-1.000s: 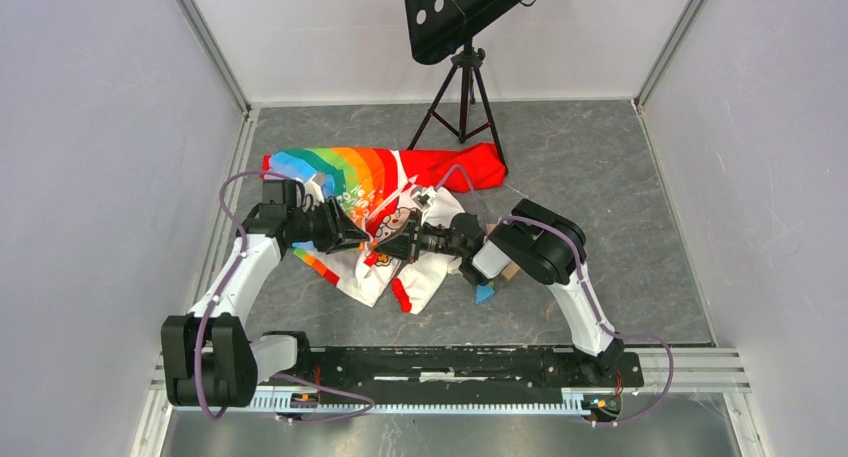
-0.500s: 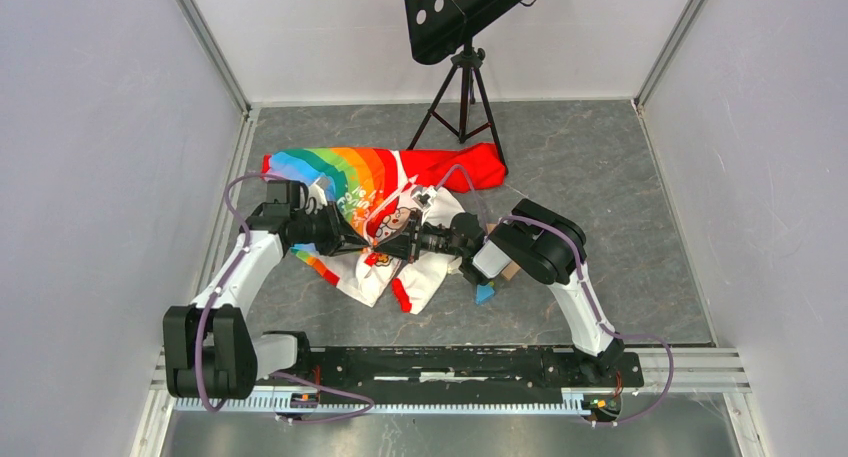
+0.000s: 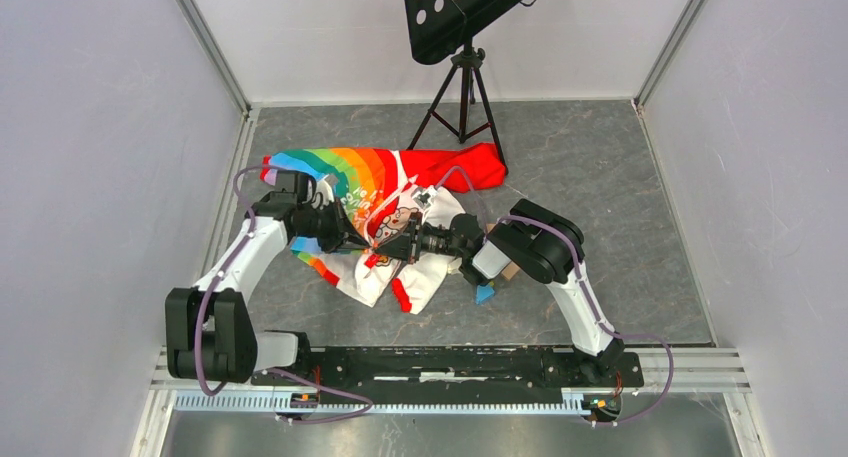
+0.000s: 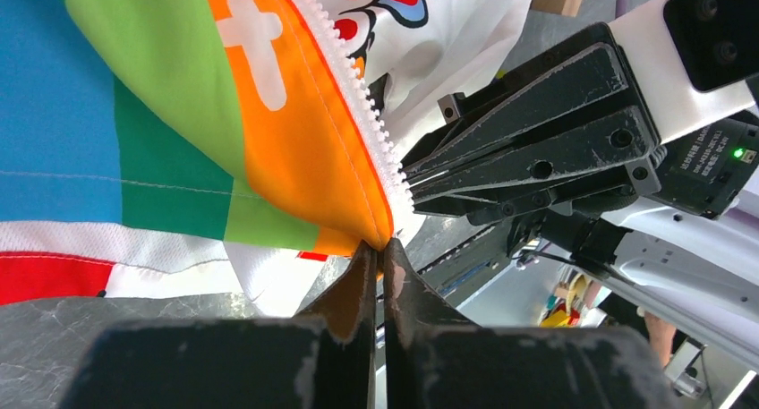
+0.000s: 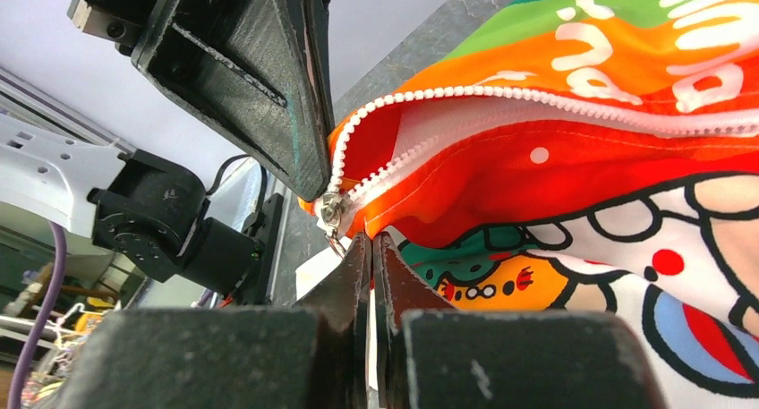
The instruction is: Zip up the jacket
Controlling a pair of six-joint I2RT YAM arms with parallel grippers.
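The jacket (image 3: pixel 385 182) lies spread on the grey floor, with its rainbow panel at the left, a red sleeve at the right and the white cartoon part toward me. My left gripper (image 3: pixel 364 244) is shut on the orange corner (image 4: pixel 371 221) at the bottom of the zipper's white teeth (image 4: pixel 358 87). My right gripper (image 3: pixel 388 249) faces it tip to tip and is shut on the jacket's edge (image 5: pixel 403 214) just under the metal zipper slider (image 5: pixel 333 209). The slider's pull ring hangs beside my left finger. The zipper is open above the slider.
A black music stand's tripod (image 3: pixel 462 97) stands just behind the red sleeve. A small blue and tan object (image 3: pixel 486 293) lies by my right arm's wrist. Grey walls enclose the floor on the left, right and back.
My left gripper has closed on the zipper's bottom end, and its arm has swung toward the back. My right arm has stayed put.
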